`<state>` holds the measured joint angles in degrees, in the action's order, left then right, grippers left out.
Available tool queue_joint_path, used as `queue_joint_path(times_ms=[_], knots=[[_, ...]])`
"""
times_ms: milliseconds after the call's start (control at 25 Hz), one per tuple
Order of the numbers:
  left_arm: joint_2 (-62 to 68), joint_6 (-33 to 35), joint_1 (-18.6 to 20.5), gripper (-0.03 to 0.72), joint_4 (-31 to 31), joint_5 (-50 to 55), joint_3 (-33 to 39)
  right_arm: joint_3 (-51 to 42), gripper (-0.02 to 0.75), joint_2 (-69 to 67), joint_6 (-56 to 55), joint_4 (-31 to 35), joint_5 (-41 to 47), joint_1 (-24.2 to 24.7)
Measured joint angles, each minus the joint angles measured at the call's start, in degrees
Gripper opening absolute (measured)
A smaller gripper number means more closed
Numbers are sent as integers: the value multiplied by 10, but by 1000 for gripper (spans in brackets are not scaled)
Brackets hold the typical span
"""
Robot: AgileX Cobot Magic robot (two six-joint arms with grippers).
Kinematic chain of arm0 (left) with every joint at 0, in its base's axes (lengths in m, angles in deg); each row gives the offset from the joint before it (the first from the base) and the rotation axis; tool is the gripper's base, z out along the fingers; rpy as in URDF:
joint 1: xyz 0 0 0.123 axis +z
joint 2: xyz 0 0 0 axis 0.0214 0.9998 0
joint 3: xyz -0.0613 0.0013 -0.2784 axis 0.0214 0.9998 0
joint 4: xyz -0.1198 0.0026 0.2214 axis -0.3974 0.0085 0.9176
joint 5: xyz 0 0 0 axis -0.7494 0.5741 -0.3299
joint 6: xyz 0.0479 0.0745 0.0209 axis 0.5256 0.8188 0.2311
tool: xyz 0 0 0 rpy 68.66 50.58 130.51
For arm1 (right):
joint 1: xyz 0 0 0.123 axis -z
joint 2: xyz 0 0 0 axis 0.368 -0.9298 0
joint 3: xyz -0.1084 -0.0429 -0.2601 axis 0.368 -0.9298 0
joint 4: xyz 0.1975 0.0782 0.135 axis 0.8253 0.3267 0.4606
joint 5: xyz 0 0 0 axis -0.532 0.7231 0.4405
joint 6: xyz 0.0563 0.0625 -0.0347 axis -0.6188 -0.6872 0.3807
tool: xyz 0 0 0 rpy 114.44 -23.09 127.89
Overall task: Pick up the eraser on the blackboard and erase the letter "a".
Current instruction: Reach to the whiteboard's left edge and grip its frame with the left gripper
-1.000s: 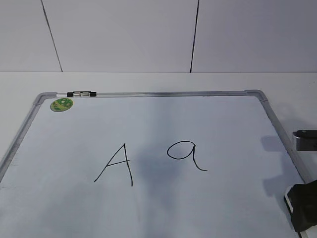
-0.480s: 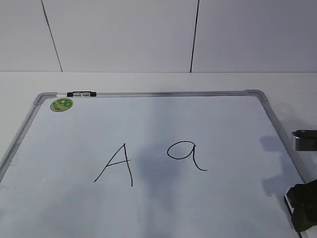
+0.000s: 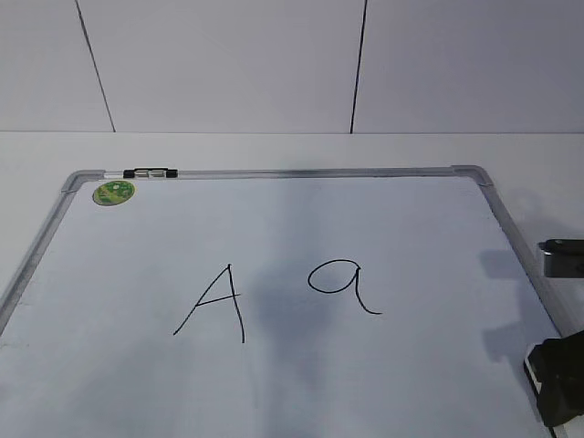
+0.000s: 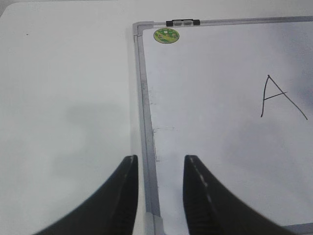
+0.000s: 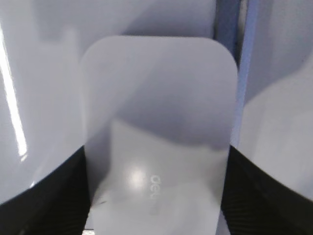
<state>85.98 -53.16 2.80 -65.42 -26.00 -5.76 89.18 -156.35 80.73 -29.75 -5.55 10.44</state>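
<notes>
White tabletop (image 3: 274, 146) runs back to a pale panelled wall (image 3: 228, 64) with 2 dark seams. On it lies the blackboard (image 3: 383, 210), a white board in a grey frame, filling most of the exterior view. Near its middle stand a capital "A" (image 3: 212, 304) and, just right of it, the letter "a" (image 3: 341, 284), both intact. The eraser (image 5: 159, 127) sits at the board's right side, between the right gripper's (image 5: 156, 196) 2 dark fingers, which touch its long edges. The left gripper (image 4: 160, 193) hangs spread over the board's left frame rail, holding nothing. A round green sticker (image 3: 113, 192) marks the far left corner.
</notes>
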Motion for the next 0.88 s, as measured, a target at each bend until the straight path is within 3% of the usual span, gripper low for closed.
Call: queue_joint_path(times_ms=[880], knots=[[0, 0, 0, 240, 0, 0, 0, 1, 559, 0, 0, 0, 11, 0]])
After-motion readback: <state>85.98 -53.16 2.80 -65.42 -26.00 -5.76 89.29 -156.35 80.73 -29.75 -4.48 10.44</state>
